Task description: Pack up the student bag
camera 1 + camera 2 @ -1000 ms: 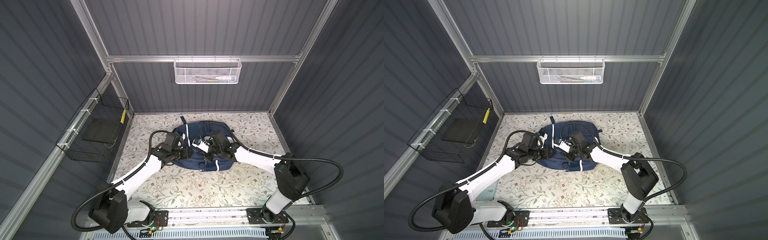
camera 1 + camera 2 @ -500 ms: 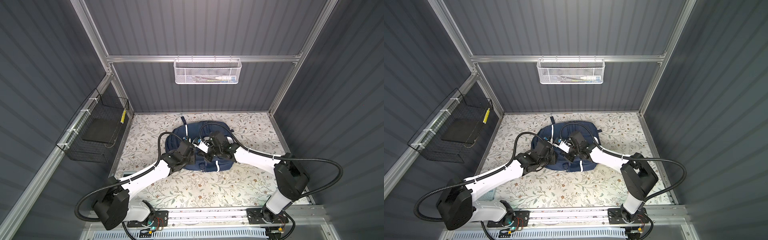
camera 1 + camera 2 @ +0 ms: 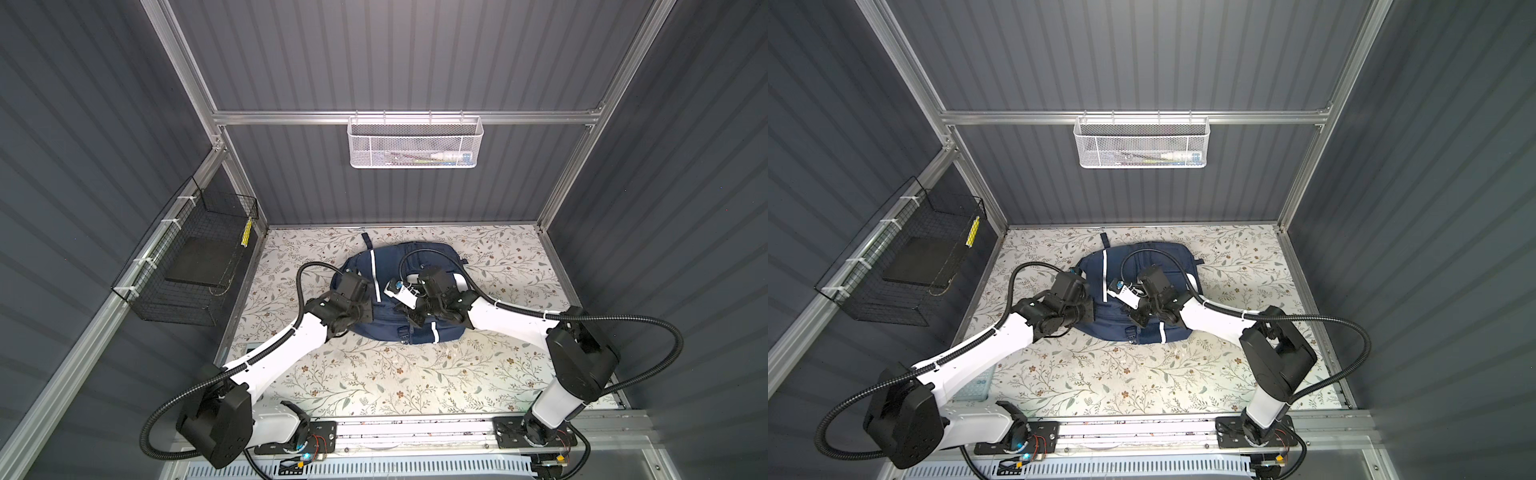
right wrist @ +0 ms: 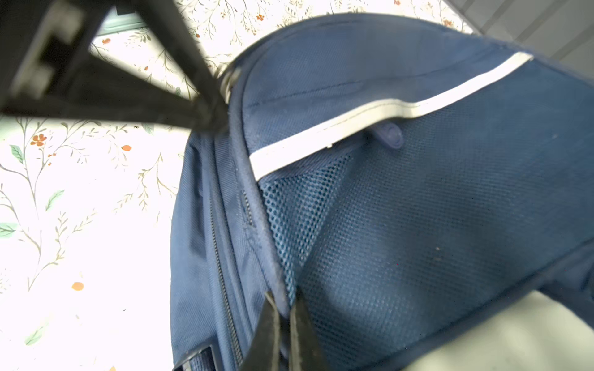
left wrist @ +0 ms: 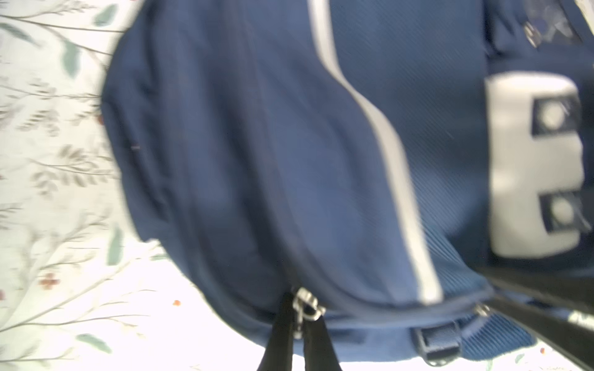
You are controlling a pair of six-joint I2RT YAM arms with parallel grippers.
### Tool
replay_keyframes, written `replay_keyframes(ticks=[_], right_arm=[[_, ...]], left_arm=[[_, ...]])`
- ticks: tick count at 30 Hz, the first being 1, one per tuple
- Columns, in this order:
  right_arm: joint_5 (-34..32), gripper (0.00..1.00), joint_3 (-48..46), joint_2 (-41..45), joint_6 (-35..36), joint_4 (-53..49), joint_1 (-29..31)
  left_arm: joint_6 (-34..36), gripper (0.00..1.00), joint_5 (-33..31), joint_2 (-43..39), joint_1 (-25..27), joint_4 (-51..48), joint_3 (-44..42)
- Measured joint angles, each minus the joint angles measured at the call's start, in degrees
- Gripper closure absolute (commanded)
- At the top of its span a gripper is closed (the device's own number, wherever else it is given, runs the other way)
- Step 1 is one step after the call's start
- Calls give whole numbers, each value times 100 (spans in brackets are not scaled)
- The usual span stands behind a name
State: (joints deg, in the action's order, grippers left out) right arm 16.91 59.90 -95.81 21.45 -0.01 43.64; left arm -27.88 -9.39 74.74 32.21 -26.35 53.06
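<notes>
The student bag [image 3: 419, 259] [image 3: 1154, 259], navy with a white stripe, lies flat at the back middle of the floral table. In the left wrist view my left gripper [image 5: 300, 310] is shut on a metal zip pull [image 5: 305, 305] at the bag's [image 5: 257, 160] rim. My right gripper [image 4: 284, 305] is shut on a piped seam of the bag [image 4: 418, 208], beside its mesh pocket [image 4: 299, 205]. In both top views the left gripper [image 3: 365, 316] [image 3: 1088, 316] and the right gripper [image 3: 415, 319] [image 3: 1138, 319] rest on the bag's near half, their fingertips hidden.
A white mesh basket [image 3: 415, 143] with small items hangs on the back wall. A black wire basket [image 3: 195, 266] on the left wall holds a dark flat thing. A pale blue thing [image 3: 976, 384] lies partly under the left arm. The floral cloth [image 3: 395, 374] covers the table.
My left arm moved only a little at the bag, and its jaws closed on the zip pull. The right arm kept its place and grip.
</notes>
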Motion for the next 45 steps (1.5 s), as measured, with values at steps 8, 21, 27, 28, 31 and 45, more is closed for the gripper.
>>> replay_keyframes(ticks=[8, 21, 27, 28, 31, 45], right_arm=[[-304, 100, -103, 155, 157, 92, -13], [-846, 49, -975, 1443, 372, -551, -776], [-754, 46, -1742, 2321, 573, 83, 17], [-732, 49, -1742, 2267, 614, 229, 155], [-772, 59, -1593, 1878, 767, 531, 372], [-643, 100, -1602, 1499, 1204, 920, 411]], left_arm=[[780, 100, 841, 293, -553, -352, 496], [-144, 100, 787, -55, 1475, -192, 236], [-391, 100, 752, -15, 1602, -350, 372], [-417, 100, 750, -7, 1604, -365, 393], [-529, 100, 743, 28, 1604, -461, 428], [-306, 100, 848, 0, -39, -710, 426]])
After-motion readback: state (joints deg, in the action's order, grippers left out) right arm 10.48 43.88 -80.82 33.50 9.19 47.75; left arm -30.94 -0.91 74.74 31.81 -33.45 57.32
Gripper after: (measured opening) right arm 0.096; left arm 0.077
